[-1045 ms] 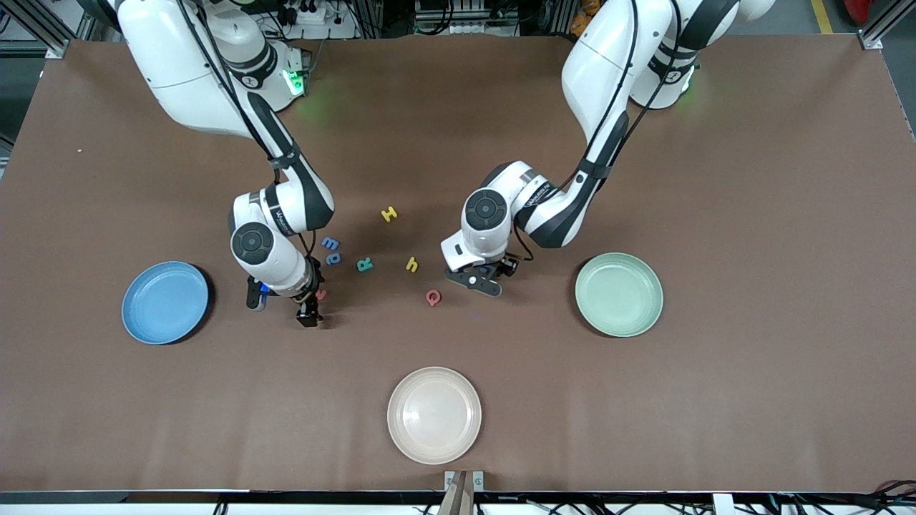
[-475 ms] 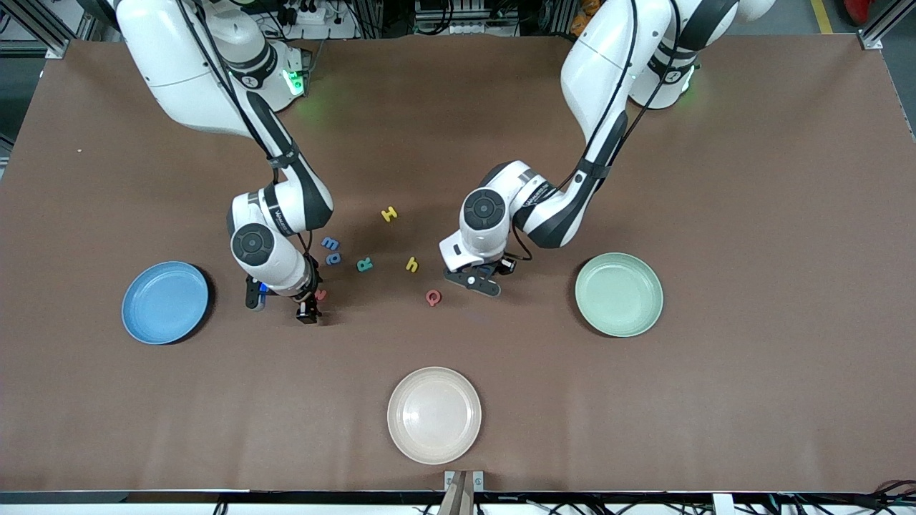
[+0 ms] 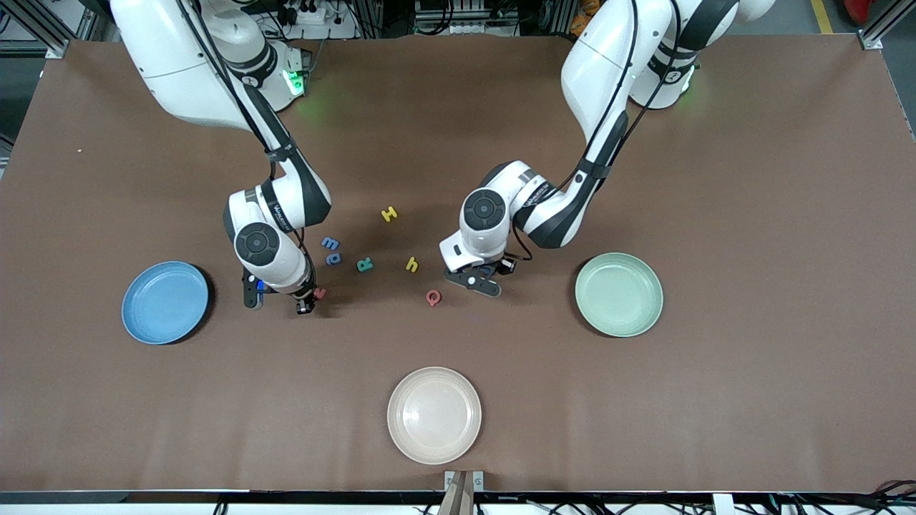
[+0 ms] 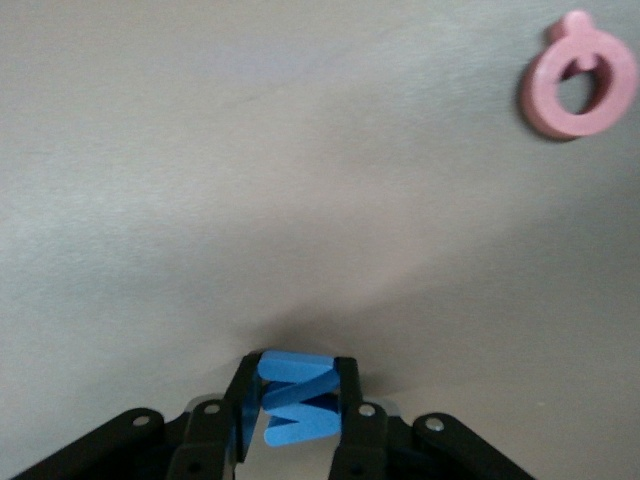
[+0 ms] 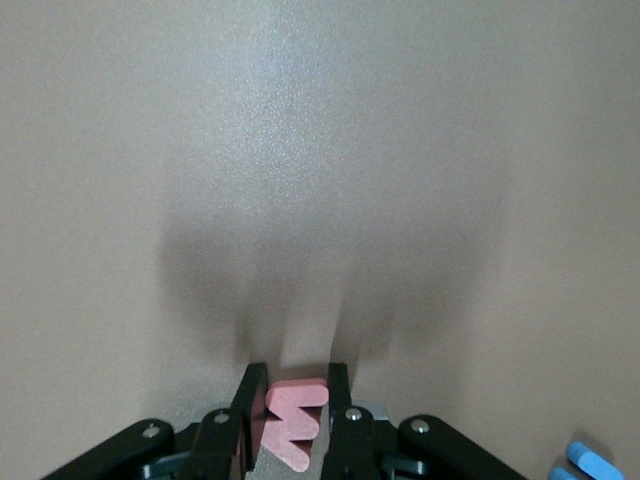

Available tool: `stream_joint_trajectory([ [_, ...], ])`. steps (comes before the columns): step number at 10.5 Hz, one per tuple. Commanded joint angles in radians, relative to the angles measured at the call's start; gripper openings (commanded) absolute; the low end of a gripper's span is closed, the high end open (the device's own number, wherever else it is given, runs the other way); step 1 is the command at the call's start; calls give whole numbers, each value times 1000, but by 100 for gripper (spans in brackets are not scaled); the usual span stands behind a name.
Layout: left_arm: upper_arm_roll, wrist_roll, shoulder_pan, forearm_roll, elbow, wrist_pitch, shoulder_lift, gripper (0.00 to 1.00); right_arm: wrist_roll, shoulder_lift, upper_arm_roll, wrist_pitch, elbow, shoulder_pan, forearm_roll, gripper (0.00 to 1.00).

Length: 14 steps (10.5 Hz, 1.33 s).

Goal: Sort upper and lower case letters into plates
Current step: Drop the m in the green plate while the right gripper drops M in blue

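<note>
The right gripper (image 5: 290, 420) is clamped on a pink letter (image 5: 292, 425), just above the table (image 3: 751, 214), with the sky blue plate (image 3: 165, 302) beside it toward the right arm's end. The left gripper (image 4: 297, 408) pinches a blue letter (image 4: 295, 400) low over the table, a pink Q (image 4: 579, 78) near it. The mint green plate (image 3: 619, 294) sits beside the left gripper toward the left arm's end.

brown table (image 3: 751, 214); metal frame posts (image 3: 879, 28) and cables (image 3: 458, 18) along its edge.
</note>
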Motion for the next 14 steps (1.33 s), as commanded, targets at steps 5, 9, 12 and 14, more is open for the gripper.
stream_joint_trajectory([
  [5, 21, 330, 155, 25, 50, -326, -108, 0, -74, -37, -37, -41, 10, -33, -19, 0],
  [9, 27, 628, 278, 139, 29, -361, -128, 0, -338, -72, -67, -323, 162, -142, -19, 0],
  [12, 27, 621, 287, 138, 1, -285, -108, 30, -551, -72, -106, -393, 200, -219, -34, 0],
  [14, 24, 610, 295, 119, 6, -281, -102, 100, -670, -66, -171, -391, 200, -232, -42, 0],
])
